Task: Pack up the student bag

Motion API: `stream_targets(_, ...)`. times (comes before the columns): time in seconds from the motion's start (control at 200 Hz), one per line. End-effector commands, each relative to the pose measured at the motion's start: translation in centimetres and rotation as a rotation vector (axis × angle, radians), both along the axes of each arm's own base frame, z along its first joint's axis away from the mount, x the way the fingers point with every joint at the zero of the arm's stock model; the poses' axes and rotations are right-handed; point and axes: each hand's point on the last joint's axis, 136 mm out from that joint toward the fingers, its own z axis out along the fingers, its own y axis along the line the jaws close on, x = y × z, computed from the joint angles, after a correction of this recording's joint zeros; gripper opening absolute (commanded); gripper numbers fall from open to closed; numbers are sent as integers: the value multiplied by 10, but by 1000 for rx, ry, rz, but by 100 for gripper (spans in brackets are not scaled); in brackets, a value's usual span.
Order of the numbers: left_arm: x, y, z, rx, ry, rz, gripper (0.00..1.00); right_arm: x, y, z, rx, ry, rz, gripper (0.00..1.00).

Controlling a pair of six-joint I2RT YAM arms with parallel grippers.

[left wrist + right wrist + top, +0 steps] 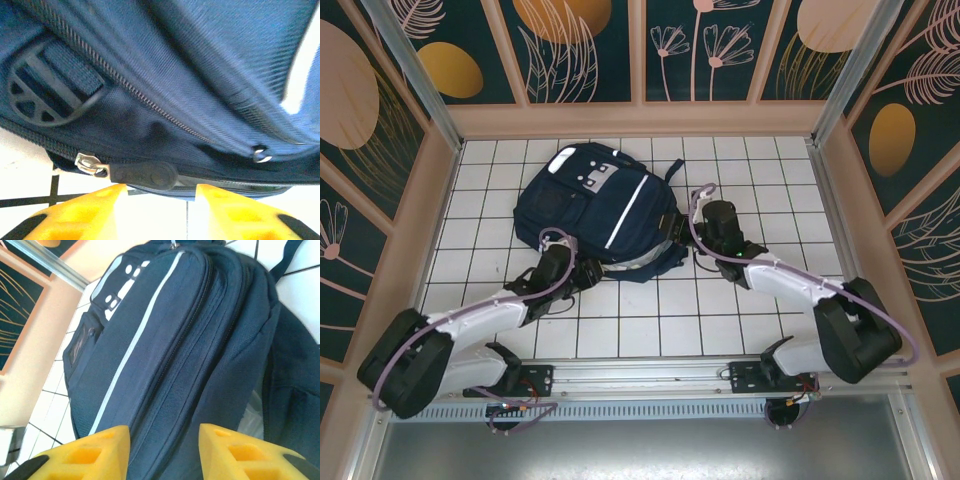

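The table [720, 320] has a white top ruled by dark lines into a grid of squares, with a pale beige border on its left, far and right sides. One thing lies directly on it: a navy-blue backpack [590, 205], flat with its front face up, left of centre and toward the far side. Its bottom, with the grey-white patches, points far-left, and its top points near-right. A thin white stripe runs along the front. A shoulder strap [672, 170] trails onto the squares at its far-right corner. A metal rail [650, 375] runs along the table's near edge.
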Motion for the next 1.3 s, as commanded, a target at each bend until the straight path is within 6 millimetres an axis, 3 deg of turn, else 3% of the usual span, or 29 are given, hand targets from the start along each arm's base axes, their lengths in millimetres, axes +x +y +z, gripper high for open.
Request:
stream_targets(0.0,8,6,28,0,-69,43,46,-10,-7,11,-53,-63,-36,44)
stream_targets(0.05,9,10,33,10,-78,57,51,-16,-5,11,-68,-67,-39,46)
stream_targets(0.235,13,40,42,130,-98,178,53,-44,19,9,-119,-107,5,45)
stream_targets(0.355,16,76,44,230,-104,337,55,-67,49,7,-113,-126,107,43)
stream_targets(0.535,17,102,46,194,-136,423,53,-90,97,0,-153,-118,207,43)
stream_targets(0.646,21,85,45,84,-173,332,49,-91,112,-12,-210,-102,210,43)
stream_targets(0.741,22,57,45,5,-186,200,50,-86,112,-14,-224,-99,182,43)
stream_targets(0.866,24,39,36,-30,-176,115,50,-84,109,-8,-218,-108,165,44)
stream_targets(1.111,42,31,27,-2,-182,106,50,-86,99,-12,-223,-99,149,44)
stream_targets(1.291,47,29,9,35,-137,103,50,-84,94,-14,-217,-99,140,45)
